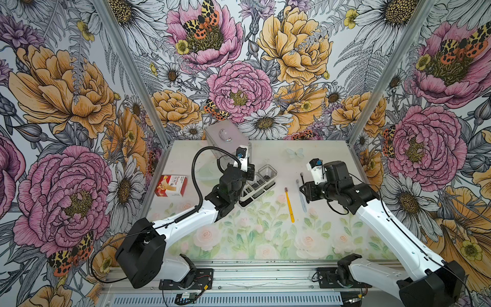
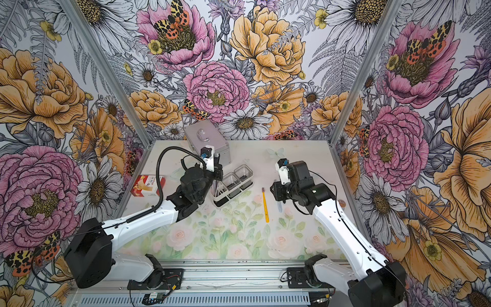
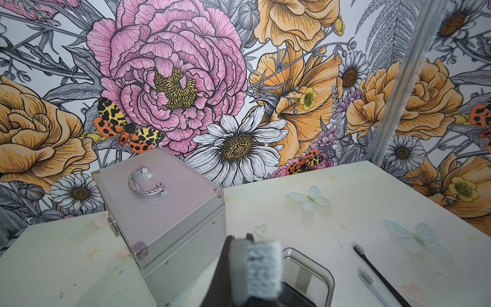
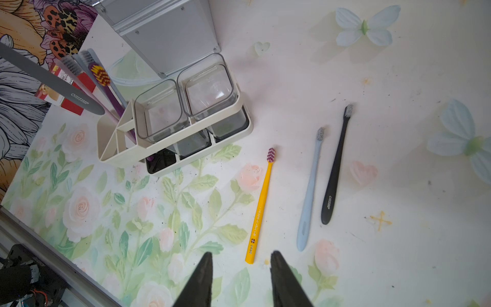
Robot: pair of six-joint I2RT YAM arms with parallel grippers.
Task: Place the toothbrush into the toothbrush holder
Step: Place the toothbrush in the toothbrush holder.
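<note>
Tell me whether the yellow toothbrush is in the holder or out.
Out. The yellow toothbrush lies flat on the table, apart from the toothbrush holder, whose white compartment holds other brushes.

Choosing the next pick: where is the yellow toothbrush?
In both top views the yellow toothbrush lies flat on the table between the toothbrush holder and the light blue toothbrush, right of centre.

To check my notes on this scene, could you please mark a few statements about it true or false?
1. A yellow toothbrush, a light blue toothbrush and a black toothbrush lie on the table. True.
2. The right gripper holds the yellow toothbrush. False: it is open and empty.
3. The left gripper holds a grey toothbrush. True.
4. The clear cups contain toothbrushes. False: both are empty.
</note>
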